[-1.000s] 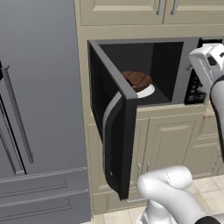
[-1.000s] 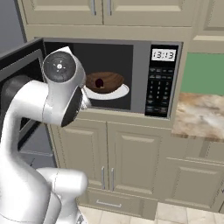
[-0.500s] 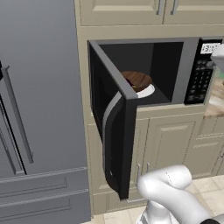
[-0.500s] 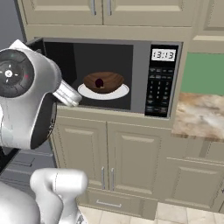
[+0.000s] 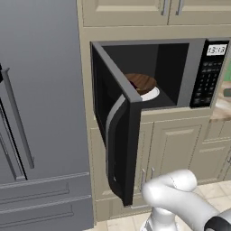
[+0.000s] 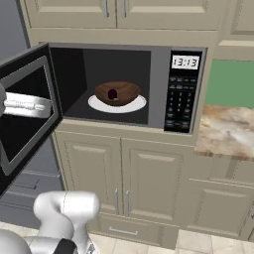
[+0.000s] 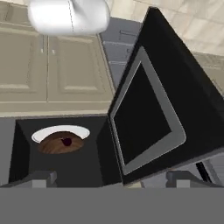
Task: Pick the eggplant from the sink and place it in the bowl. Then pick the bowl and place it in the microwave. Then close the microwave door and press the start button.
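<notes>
The microwave (image 6: pixel 158 84) stands open. Inside it the reddish-brown bowl (image 6: pixel 117 93) rests on a white plate (image 6: pixel 137 105), with the dark eggplant (image 6: pixel 112 94) in the bowl. The bowl (image 5: pixel 140 82) also shows behind the door's edge in the left base view. The microwave door (image 5: pixel 118 135) is swung out to the left, its curved silver handle (image 5: pixel 111 118) facing outward. In the hand view, which is rolled over, my gripper (image 7: pixel 111 180) is open, its fingertips (image 7: pixel 40 178) wide apart and bare, looking at the door (image 7: pixel 162 109), the bowl (image 7: pixel 60 143) and the eggplant (image 7: pixel 66 141).
The keypad panel (image 6: pixel 179 101) with its clock (image 6: pixel 184 62) is at the microwave's right. A tall grey refrigerator (image 5: pixel 40 113) stands left of the door. Beige cabinets (image 6: pixel 124 183) lie below, and a marbled counter (image 6: pixel 228 131) is to the right.
My arm has swung left, away from the front of the microwave and keypad, but still shows in both base views. The bowl with the eggplant and the open door have stayed put.
</notes>
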You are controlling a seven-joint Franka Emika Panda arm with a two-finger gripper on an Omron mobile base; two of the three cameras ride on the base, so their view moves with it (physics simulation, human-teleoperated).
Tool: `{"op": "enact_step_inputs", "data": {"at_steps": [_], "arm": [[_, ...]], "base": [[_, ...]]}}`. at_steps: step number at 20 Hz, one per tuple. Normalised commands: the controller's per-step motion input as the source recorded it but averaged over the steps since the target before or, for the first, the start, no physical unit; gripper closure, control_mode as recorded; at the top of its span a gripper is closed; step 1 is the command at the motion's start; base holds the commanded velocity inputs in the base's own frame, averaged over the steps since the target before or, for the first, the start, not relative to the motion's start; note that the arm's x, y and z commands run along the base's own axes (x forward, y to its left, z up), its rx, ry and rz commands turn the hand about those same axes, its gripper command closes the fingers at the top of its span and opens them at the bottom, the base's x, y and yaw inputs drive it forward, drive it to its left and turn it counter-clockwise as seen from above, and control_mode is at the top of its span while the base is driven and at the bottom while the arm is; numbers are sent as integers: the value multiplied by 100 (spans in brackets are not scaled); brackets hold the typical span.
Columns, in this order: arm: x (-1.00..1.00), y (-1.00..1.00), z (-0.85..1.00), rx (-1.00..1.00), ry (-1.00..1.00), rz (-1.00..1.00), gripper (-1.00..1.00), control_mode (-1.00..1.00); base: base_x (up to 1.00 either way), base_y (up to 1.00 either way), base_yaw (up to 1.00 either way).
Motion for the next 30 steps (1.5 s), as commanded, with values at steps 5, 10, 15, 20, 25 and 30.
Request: {"op": "enact_step_inputs", "data": {"at_steps": [5,10,15,20,25,30], "arm": [[-36,38,9,-53,-10,37,-100,-100],[0,49,-8,-53,-1,37,-100,-100],[-13,38,-3,-47,-15,35,-100,-100],[-30,54,0,-47,-25,29,-100,-100],[-6,79,-11,-48,-19,28,-100,-100],[7,80,-39,-44,-11,25,-100,-100]], "base": [[0,0,0],[0,0,0],[0,0,0],[0,0,0],[0,0,0],[0,0,0]]}}
